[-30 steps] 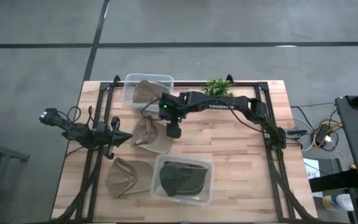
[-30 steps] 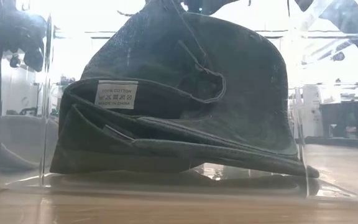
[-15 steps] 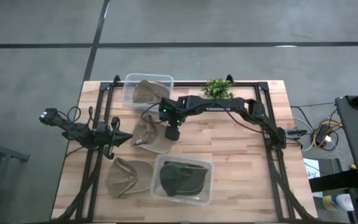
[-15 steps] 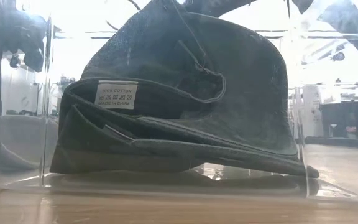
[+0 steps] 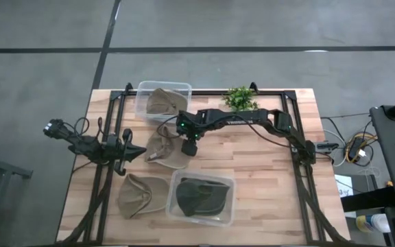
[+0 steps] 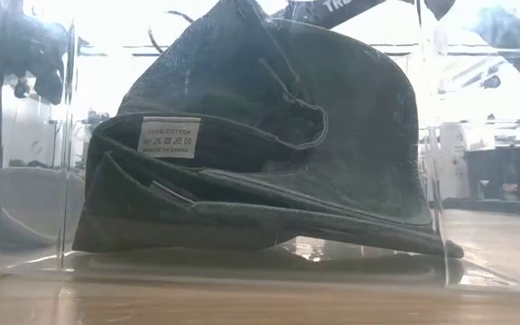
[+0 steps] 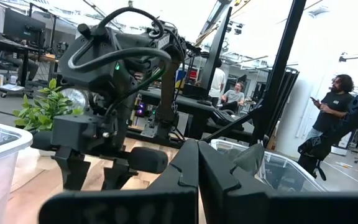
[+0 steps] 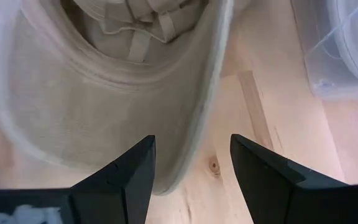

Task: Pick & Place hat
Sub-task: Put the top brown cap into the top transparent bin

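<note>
Over the middle of the table (image 5: pixel 266 171), the right gripper (image 8: pixel 191 163) hung with fingers half open and empty, straddling the brim of the tan hat (image 8: pixel 92 99) lying beneath it. The left gripper (image 7: pixel 197 165) sat pinched closed by the left edge.

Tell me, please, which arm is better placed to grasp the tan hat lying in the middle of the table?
The right: its open gripper hangs directly over the tan hat, straddling its brim. The left gripper waits shut beside it.

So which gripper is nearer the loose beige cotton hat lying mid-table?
Right. The right gripper hangs open directly over the beige cotton hat's brim edge; the left gripper, fingers shut, waits just off the hat's left side.
</note>
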Controlling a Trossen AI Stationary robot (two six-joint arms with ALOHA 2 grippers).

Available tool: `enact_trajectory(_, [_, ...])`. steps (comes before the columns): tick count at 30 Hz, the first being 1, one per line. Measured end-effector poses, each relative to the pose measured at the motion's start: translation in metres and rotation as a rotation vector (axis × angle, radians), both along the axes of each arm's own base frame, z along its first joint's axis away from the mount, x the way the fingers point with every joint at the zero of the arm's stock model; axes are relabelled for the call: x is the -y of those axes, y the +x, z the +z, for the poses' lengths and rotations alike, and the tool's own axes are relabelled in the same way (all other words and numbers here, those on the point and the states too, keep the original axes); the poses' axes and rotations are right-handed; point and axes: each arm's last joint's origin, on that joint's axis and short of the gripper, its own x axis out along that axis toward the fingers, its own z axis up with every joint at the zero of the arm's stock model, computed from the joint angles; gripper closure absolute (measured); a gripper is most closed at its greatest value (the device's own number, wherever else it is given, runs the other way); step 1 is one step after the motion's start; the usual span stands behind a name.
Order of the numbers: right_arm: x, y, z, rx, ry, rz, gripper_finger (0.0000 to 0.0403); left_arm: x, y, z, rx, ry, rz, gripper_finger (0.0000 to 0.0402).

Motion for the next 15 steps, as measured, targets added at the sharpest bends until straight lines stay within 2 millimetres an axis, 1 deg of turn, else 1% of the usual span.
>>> enact_trajectory(5, [0.0,-0.0012,-0.0093,0.004,-0.005,0.004,0.02,0.0,0.0,-0.0002,-0.001,0.001,0.0,0.0401])
enact_trajectory(15, [0.0005,0.001,-0.011,0.04,-0.009,0.008,0.02,0.0001,0.0001,-0.0005,-0.005,0.003,0.0,0.0401])
